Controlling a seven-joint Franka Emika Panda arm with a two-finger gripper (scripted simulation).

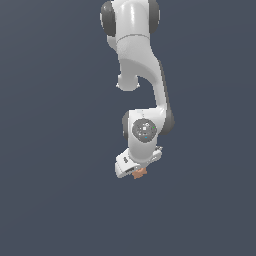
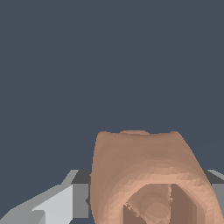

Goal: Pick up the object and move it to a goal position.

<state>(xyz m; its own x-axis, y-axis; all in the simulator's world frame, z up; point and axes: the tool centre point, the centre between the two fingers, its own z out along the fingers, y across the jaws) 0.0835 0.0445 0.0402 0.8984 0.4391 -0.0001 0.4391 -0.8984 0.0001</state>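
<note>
In the exterior view the white arm reaches down, and the small orange-brown object (image 1: 139, 173) pokes out just under the hand of my gripper (image 1: 134, 173). Most of the piece is hidden by the hand there. In the wrist view the object (image 2: 144, 175) looms large and close, with its round ring-like hollow facing the camera. It sits between the grey fingers (image 2: 65, 201), one on each side. My gripper is shut on the object.
A plain dark grey-blue surface (image 1: 60, 200) fills everything around the arm. No other object and no goal marker shows in either view.
</note>
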